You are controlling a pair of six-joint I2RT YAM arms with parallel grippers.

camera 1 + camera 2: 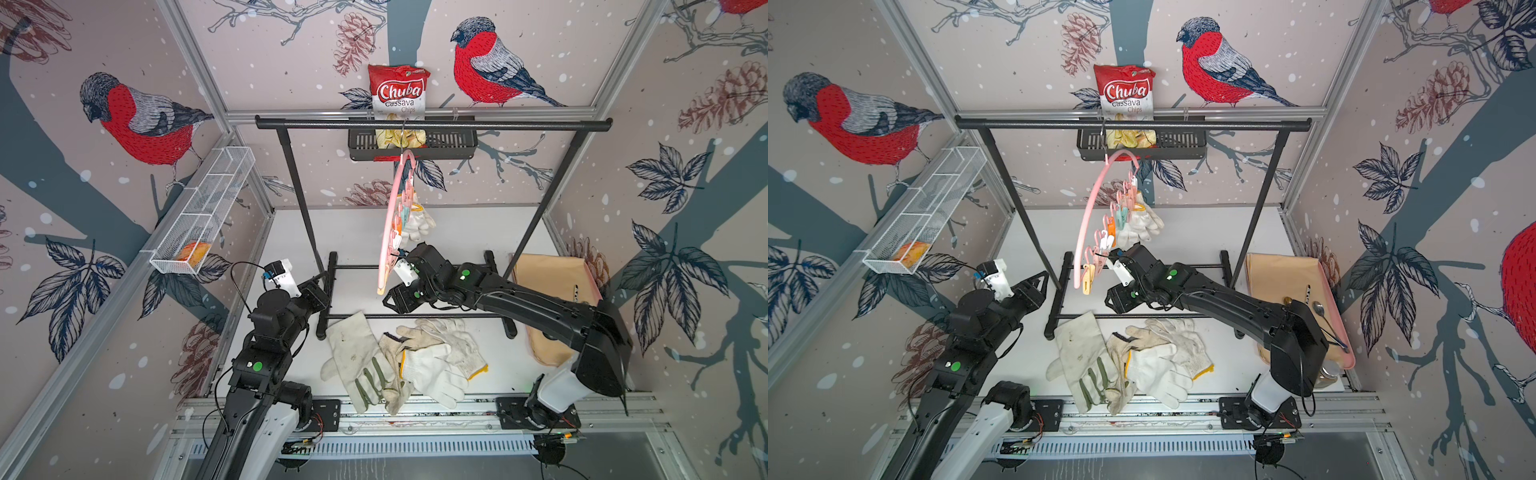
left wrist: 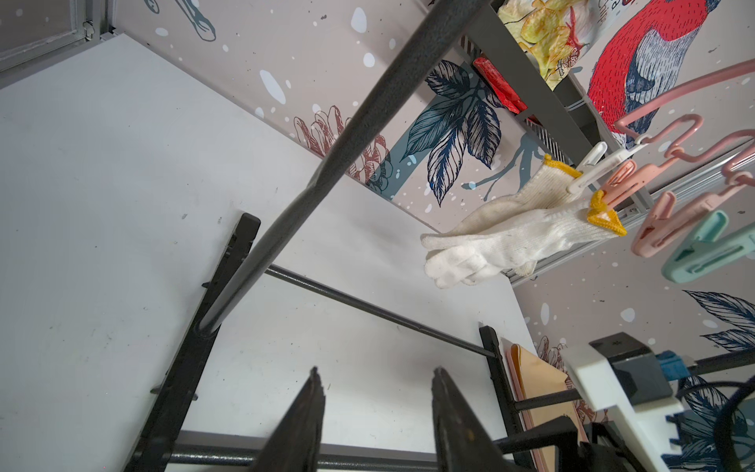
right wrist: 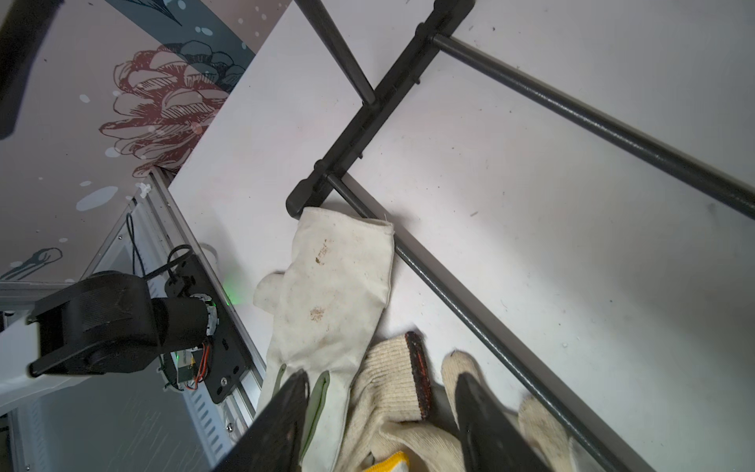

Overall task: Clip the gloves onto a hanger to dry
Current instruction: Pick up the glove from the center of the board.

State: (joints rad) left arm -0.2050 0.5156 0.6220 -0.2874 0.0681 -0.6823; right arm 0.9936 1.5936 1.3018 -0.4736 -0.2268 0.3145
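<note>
Gloves (image 1: 428, 365) are being recorded as soiled knit and canvas cloth; hanger (image 1: 385, 245), glossy plastic; rack (image 1: 432, 124), rough matt metal.

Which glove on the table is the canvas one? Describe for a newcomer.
In front of the black garment rack lies a glove pile. The canvas glove is at its left end, cuff by the rack's foot. Only it is smooth cloth with grey-green finger strips; the neighbours are knit.
</note>
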